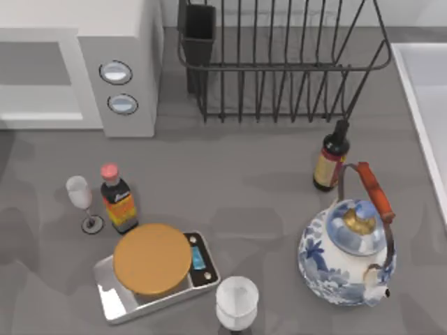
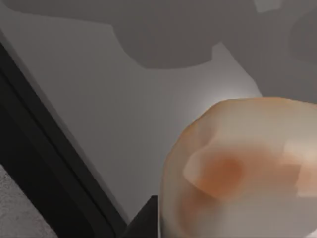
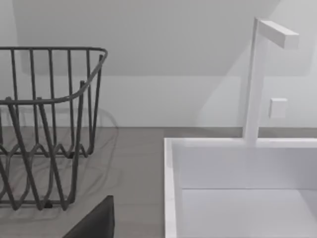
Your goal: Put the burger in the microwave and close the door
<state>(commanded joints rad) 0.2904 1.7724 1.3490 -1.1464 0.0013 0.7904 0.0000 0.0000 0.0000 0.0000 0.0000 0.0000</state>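
The burger (image 2: 237, 173), pale with an orange-brown patch, looms very close in the left wrist view, over a smooth pale grey surface. A dark part of my left gripper (image 2: 141, 223) shows just beside it. The white microwave (image 1: 129, 42) stands at the table's far left, with two round dials on its grey panel. Its front shows a grey inside. A grey speckled patch edged by a dark band looks like the countertop (image 2: 17, 218). A dark part of my right gripper (image 3: 94, 220) hangs near the rack and the sink.
A black wire dish rack (image 1: 279, 63) stands behind the middle, and a white sink (image 1: 426, 105) lies at the right. In front are a wine glass (image 1: 80, 199), a red-capped bottle (image 1: 117, 202), a scale with an orange disc (image 1: 152, 258), a white cup (image 1: 236, 301), a dark bottle (image 1: 330, 157) and a blue-white teapot (image 1: 346, 255).
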